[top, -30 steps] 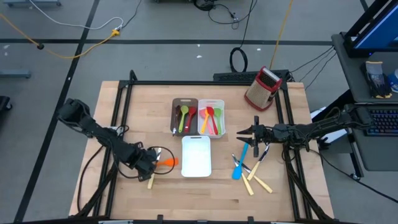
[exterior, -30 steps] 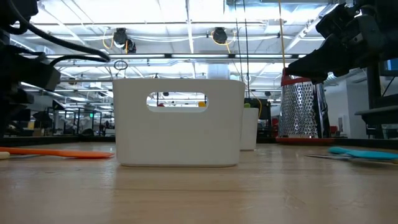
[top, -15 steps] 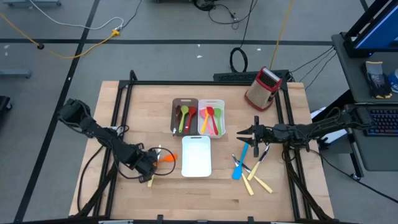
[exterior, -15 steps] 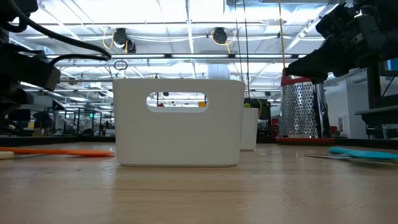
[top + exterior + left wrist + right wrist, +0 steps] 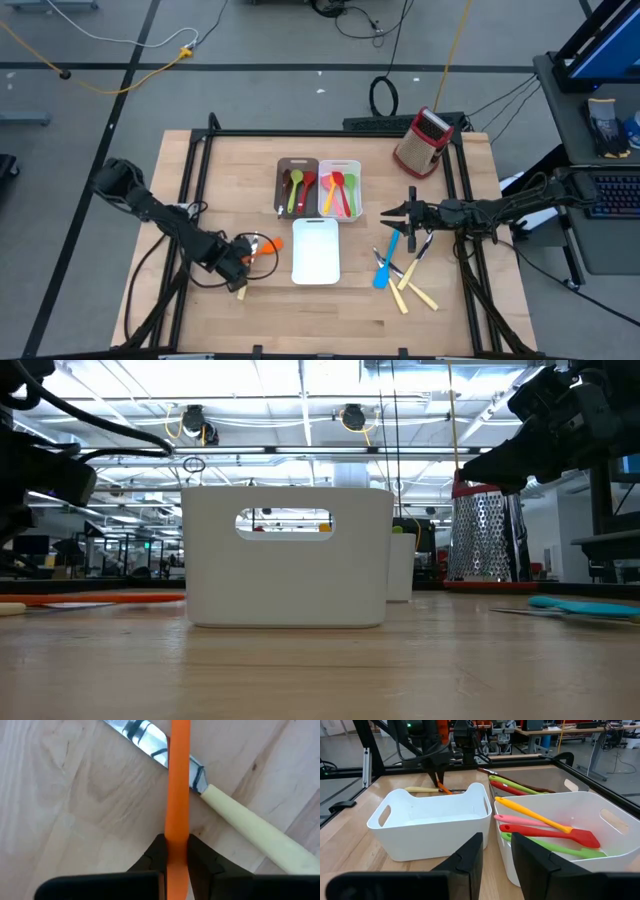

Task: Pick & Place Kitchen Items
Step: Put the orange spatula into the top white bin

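The left gripper (image 5: 246, 258) is low at the lower left of the table (image 5: 230, 170) in the high view, w/ its jaws pinching the orange spatula (image 5: 178, 785). In the left wrist view the two dark fingers (image 5: 157, 855) press on both sides of the orange handle. The spatula lies across a knife with cream handle (image 5: 250, 832), whose metal blade points to the upper left of that frame.

The right gripper (image 5: 388, 212) hangs over the table at right of centre, near the trays; its jaws are a bit spread and hold nothing.

At the centre of the high view stands an empty white tray (image 5: 316, 250). Just behind it are a dark-brown tray (image 5: 283, 165) and a second white tray (image 5: 354, 166), side by side, both w/ coloured spoons and spatulas inside (red, green, orange, pink). At lower right of centre lie a blue spatula (image 5: 382, 270) and more cream-handled knives (image 5: 415, 293) on the wood. The red-and-metal grater (image 5: 424, 140) stands at the upper right corner of the table.

No brand, label or readable writing shows on any thing.
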Motion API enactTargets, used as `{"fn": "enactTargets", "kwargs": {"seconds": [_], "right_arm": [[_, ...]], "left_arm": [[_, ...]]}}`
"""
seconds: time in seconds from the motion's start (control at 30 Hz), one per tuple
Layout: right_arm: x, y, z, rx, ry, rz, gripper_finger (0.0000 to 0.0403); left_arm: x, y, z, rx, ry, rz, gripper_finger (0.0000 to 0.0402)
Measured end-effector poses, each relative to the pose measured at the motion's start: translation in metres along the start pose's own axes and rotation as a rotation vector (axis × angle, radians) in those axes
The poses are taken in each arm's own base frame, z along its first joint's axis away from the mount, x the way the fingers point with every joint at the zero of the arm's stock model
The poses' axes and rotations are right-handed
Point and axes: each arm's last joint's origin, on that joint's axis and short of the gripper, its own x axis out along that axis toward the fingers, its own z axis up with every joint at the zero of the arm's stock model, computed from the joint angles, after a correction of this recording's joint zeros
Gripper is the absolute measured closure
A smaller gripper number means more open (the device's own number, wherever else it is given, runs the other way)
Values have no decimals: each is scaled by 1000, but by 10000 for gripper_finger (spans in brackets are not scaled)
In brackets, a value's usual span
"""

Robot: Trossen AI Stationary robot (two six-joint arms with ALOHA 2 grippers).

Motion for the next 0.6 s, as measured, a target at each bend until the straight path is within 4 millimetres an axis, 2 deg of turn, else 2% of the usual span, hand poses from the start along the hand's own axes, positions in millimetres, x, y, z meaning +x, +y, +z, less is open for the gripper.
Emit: {"fn": "enactTargets", "kwargs": {"seconds": [0.27, 0.43, 0.6], "right_arm": [[0, 0, 1, 2, -8, 1, 310], [0, 0, 1, 2, -7, 1, 310], [0, 0, 1, 2, -7, 1, 310]], "left_arm": [[-18, 12, -11, -97, 5, 32, 368], [-41, 14, -10, -143, -52, -23, 368], [-67, 13, -2, -235, -190, -110, 368]]}}
